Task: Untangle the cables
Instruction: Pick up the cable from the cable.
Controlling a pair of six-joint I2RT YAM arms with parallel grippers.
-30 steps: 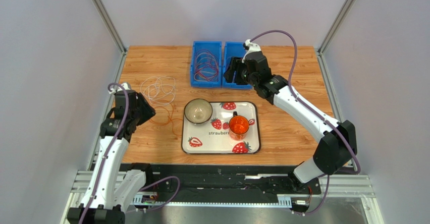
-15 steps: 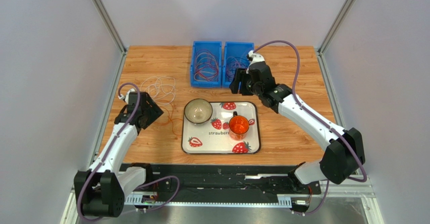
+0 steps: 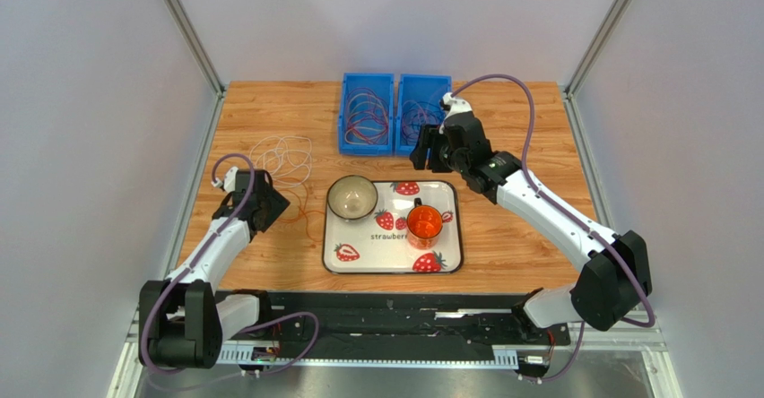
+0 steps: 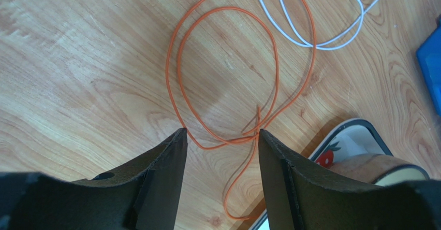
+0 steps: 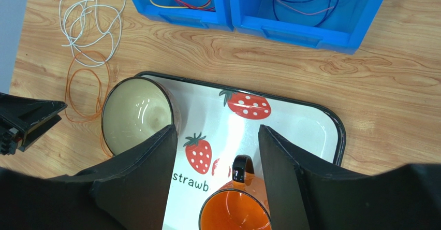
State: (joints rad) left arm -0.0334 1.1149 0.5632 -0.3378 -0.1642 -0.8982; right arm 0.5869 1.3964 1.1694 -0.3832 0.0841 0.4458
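Left arm (image 3: 220, 237) has lowered; orange cable (image 4: 228, 143) lies between its spread jaws.

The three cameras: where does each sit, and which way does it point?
Top external: fixed above and behind, looking down on the wooden table; both arms show.
Left wrist: on the left arm, facing down at thin orange cable loops; the open left gripper shows.
Right wrist: on the right arm, facing down at a strawberry-printed tray and blue plastic bins; the open right gripper shows.
Shared: both wrist views catch the orange loops.
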